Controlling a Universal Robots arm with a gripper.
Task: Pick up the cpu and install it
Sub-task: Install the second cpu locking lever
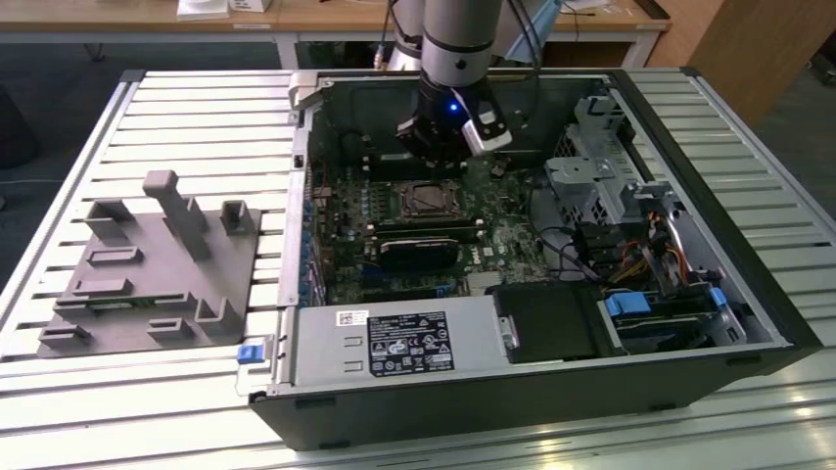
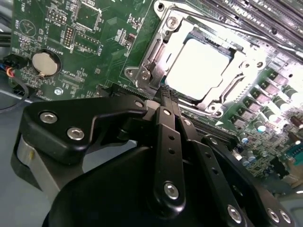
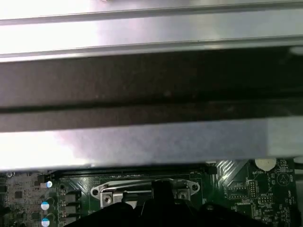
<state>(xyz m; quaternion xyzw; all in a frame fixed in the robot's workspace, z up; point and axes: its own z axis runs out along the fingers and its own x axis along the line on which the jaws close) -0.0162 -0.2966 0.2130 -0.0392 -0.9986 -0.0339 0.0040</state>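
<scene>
Your cpu [image 2: 201, 66] already lies in the motherboard socket [image 2: 156, 47]: in the second wrist view its pale metal lid sits flat inside the silver socket frame, glaring under the light. In the exterior view the same socket [image 1: 428, 199] shows as a square in the middle of the green motherboard [image 1: 392, 220], inside the open computer case [image 1: 653, 117] on the slatted tabletop [image 1: 196, 117].

The tool [image 2: 168, 97] hangs just above the board, beside the socket's back edge. In the second wrist view its black fingers [image 2: 165, 123] are pressed together with nothing between them, and their tips are close to the frame, though you cannot tell whether they touch it. In the exterior view the tool [image 1: 438, 157] stands over the board just behind the socket.

By the look of it, picking and placing are done. Whether the retention frame is fully latched you cannot tell from here. The grey parts fixture [image 1: 151, 264] on the exterior view's left carries no chip that you can make out.
</scene>
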